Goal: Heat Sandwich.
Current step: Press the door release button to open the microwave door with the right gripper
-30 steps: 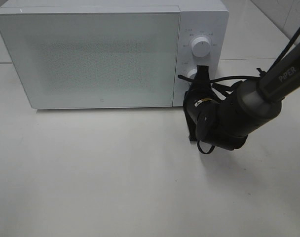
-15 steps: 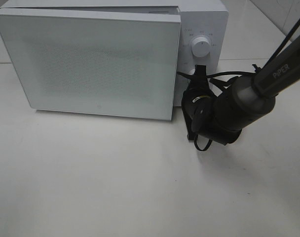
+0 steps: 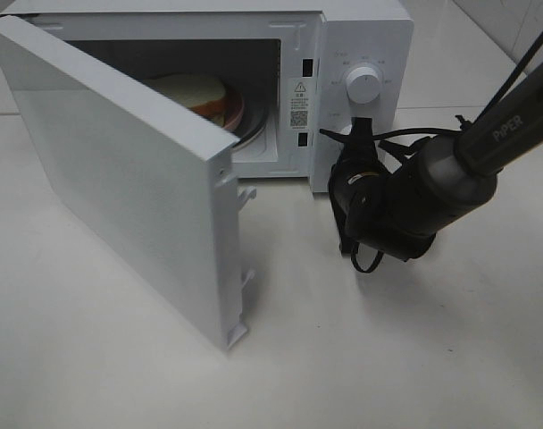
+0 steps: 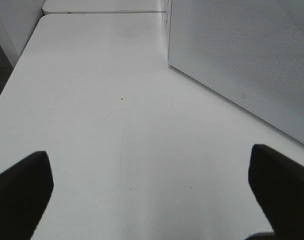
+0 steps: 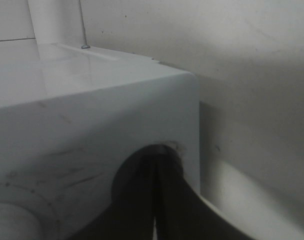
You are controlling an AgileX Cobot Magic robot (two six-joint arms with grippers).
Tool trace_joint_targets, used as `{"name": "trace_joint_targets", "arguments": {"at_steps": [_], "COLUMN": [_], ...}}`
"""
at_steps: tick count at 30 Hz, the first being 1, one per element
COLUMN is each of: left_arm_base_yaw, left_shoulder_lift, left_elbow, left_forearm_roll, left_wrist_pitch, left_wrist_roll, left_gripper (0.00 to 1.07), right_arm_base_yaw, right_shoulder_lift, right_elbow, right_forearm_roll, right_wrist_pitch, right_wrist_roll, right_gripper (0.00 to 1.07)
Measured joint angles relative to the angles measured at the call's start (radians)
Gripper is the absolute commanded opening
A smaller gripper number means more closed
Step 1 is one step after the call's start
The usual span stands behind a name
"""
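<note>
Off to the left, the left gripper (image 4: 152, 187) hangs low over the white table (image 4: 92, 125), its two dark fingers (image 4: 22, 192) spread wide apart with nothing between them; only its own wrist camera shows it, with the outer face of the microwave's door just ahead of it and to one side. That door (image 3: 120, 179) stands wide open, hinged on the left and angled out across the table. Inside the microwave (image 3: 361, 27), the sandwich (image 3: 193, 89) lies flat on a pink plate (image 3: 237, 109) set on the turntable, towards the left and back of the cavity, partly hidden by the top edge of the door. To the right of the cavity is the control panel with a round white dial (image 3: 362, 86). Just below that dial, the right gripper (image 3: 361, 132) is clenched, fingers pressed together on nothing, its tip against the panel. The right arm (image 3: 432, 192) reaches in from the upper right, sloping down to a bulky black wrist, then turning towards the microwave front, cables looped about it.
</note>
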Motion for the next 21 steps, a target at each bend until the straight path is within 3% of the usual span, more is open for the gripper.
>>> {"name": "trace_joint_targets", "arguments": {"at_steps": [21], "left_arm_base_yaw": [0.0], "left_shoulder_lift": [0.0], "left_elbow": [0.0], "left_forearm_roll": [0.0], "left_wrist_pitch": [0.0], "left_wrist_roll": [0.0], "left_gripper": [1.0], "right_arm_base_yaw": [-0.002], "right_shoulder_lift": [-0.036], "right_elbow": [0.021], "right_forearm_roll": [-0.007], "right_wrist_pitch": [0.052], "right_wrist_roll": [-0.015], "right_gripper": [0.0]}}
